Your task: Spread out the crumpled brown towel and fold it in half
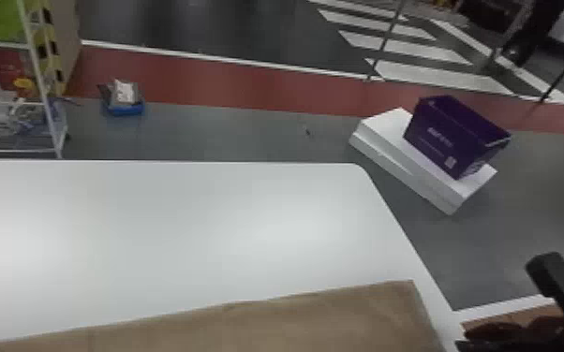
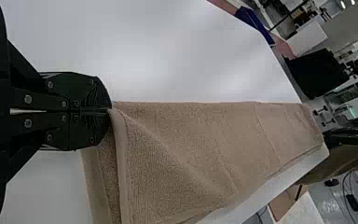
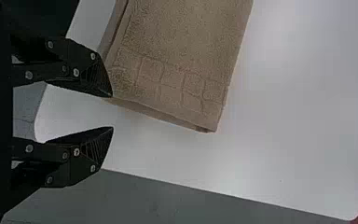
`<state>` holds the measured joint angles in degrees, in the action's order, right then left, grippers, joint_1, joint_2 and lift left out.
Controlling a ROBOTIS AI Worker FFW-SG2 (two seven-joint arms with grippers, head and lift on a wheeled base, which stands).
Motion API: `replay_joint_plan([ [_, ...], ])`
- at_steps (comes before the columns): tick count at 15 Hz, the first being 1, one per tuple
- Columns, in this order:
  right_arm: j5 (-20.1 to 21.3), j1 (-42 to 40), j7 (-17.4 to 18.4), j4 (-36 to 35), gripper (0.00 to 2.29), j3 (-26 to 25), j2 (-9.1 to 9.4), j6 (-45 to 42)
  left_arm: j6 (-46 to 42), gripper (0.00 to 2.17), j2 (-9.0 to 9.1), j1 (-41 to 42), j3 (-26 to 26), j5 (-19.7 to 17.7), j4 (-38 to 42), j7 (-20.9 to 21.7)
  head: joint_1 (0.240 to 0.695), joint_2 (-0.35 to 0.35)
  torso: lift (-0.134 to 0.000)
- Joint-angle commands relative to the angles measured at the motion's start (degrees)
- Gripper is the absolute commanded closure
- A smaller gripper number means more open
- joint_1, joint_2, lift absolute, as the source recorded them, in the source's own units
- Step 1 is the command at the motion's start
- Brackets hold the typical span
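Observation:
The brown towel (image 1: 323,318) lies along the near part of the white table in the head view, its layers flat with slight creases. My right gripper (image 1: 503,306) is at the lower right there, beyond the table's right side. In the left wrist view my left gripper (image 2: 110,110) is shut on a corner of the towel (image 2: 191,149), and a diagonal crease runs from its tips. The right wrist view has my right gripper (image 3: 112,112) open beside the short end of the towel (image 3: 177,74), which has a band of squares; nothing is held between its fingers.
The white table (image 1: 178,224) stretches away beyond the towel. On the floor to its right, a purple box (image 1: 449,135) rests on a white box (image 1: 389,150). A wire shelf (image 1: 14,103) stands at the far left, near a small blue tray (image 1: 126,108).

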<state>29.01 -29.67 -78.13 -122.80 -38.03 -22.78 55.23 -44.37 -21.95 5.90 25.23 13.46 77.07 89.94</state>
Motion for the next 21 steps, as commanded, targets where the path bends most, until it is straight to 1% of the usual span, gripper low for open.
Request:
replay_joint_plan([
  [1, 0.4, 0.2, -0.2, 0.2, 0.74, 1.1, 0.45, -0.6, -0.3, 1.34, 0.07, 0.0, -0.2, 0.0, -0.2, 0.0, 0.695, -0.34, -0.124],
  [3, 1.0, 0.7, -0.2, 0.5, 0.5, 2.4, 0.8, -0.6, -0.3, 1.34, 0.07, 0.0, -0.2, -0.1, -0.2, 0.1, 0.695, -0.336, -0.124],
  [4, 1.8, 1.0, -0.2, 0.6, 0.49, 3.0, 1.07, -0.6, -0.3, 1.34, 0.07, 0.0, -0.2, -0.2, -0.2, 0.1, 0.695, -0.326, -0.124],
  [6, 4.2, 1.3, -0.2, 1.2, 0.49, 5.1, 0.98, -0.8, -0.5, 1.34, 0.07, 0.0, -0.3, -0.2, -0.2, 0.1, 0.695, -0.316, -0.124],
  [7, 4.2, 1.5, -0.2, 1.4, 0.49, 5.8, 0.98, -0.6, -0.5, 1.34, 0.07, 0.0, -0.2, -0.2, -0.2, 0.1, 0.695, -0.313, -0.124],
  [9, 4.7, 2.2, -0.2, 2.0, 0.59, 7.3, 0.98, -0.4, -0.5, 1.34, 0.16, 0.0, -0.3, -0.2, -0.2, 0.1, 0.695, -0.302, -0.124],
  [10, 4.7, 2.5, -0.2, 2.3, 0.6, 8.0, 0.98, -0.2, -0.7, 1.34, 0.16, 0.0, -0.3, -0.3, -0.2, 0.1, 0.695, -0.296, -0.124],
  [12, 4.7, 2.7, -0.2, 2.3, 0.92, 8.3, 0.89, 0.1, -0.7, 1.34, 0.07, 0.0, -0.3, -0.3, -0.2, 0.1, 0.695, -0.284, -0.124],
  [13, 4.7, 2.8, -0.2, 2.3, 1.0, 8.4, 0.72, 0.1, -0.7, 1.34, 0.07, 0.1, -0.3, -0.3, -0.2, 0.1, 0.695, -0.28, -0.124],
  [16, 4.8, 2.9, -0.2, 2.2, 1.02, 8.3, 0.45, 0.5, -0.7, 1.34, 0.07, 0.1, -0.3, -0.3, -0.3, 0.1, 0.695, -0.273, -0.124],
  [17, 4.6, 2.6, -0.2, 1.6, 1.12, 7.6, 0.45, 0.6, -0.7, 1.34, 0.07, 0.0, -0.3, -0.3, -0.3, 0.1, 0.695, -0.274, -0.124],
  [20, 4.7, -1.4, -0.2, -1.6, 1.12, 4.4, 0.19, -0.2, -0.7, 1.34, -0.28, 0.0, -0.3, -0.3, -0.3, 0.3, 0.695, -0.284, -0.124],
  [21, 5.2, -3.0, -0.2, -2.1, 1.11, 4.1, 0.1, -1.0, -0.7, 1.34, -0.37, -0.1, -0.2, -0.3, -0.3, 0.3, 0.695, -0.292, -0.124],
])
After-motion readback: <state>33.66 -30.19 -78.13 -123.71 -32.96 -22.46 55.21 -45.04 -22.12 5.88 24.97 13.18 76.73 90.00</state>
